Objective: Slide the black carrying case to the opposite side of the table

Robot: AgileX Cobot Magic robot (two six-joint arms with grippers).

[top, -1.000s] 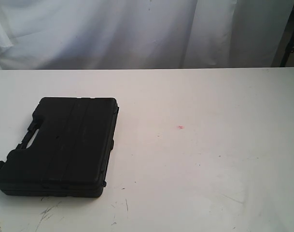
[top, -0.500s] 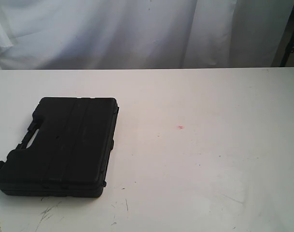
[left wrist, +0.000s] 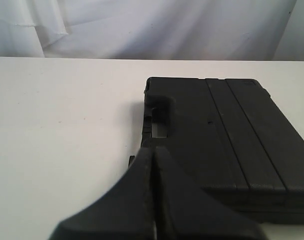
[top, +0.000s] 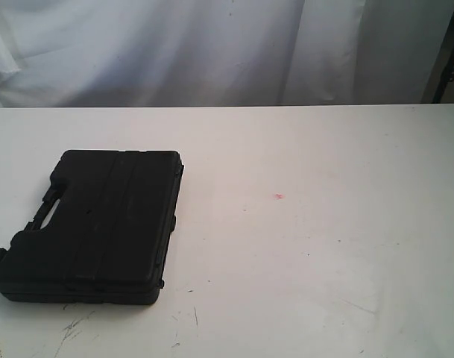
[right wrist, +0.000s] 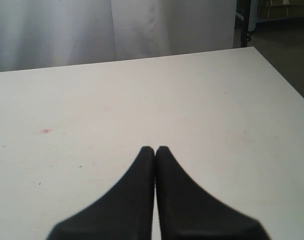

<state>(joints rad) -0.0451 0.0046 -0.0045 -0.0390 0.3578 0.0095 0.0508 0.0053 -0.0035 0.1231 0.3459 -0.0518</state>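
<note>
At the lower left of the exterior view the case (top: 92, 227) lies flat and closed on the table (top: 323, 261), its handle cutout toward the left edge, and a small red dot (top: 279, 196) sits well apart at its right. The left gripper (left wrist: 152, 151), fingers pressed together on nothing, points close by the case's handle side. The right gripper (right wrist: 155, 148) is closed and empty too, above the tabletop.

Case (top: 92, 227): flat on table (top: 323, 261), left side, toward near edge; dot (top: 279, 197): on table, right of case, well apart; scuffs (top: 71, 328): on table, just nearer than case; curtain (top: 212, 52): behind far table edge
</note>
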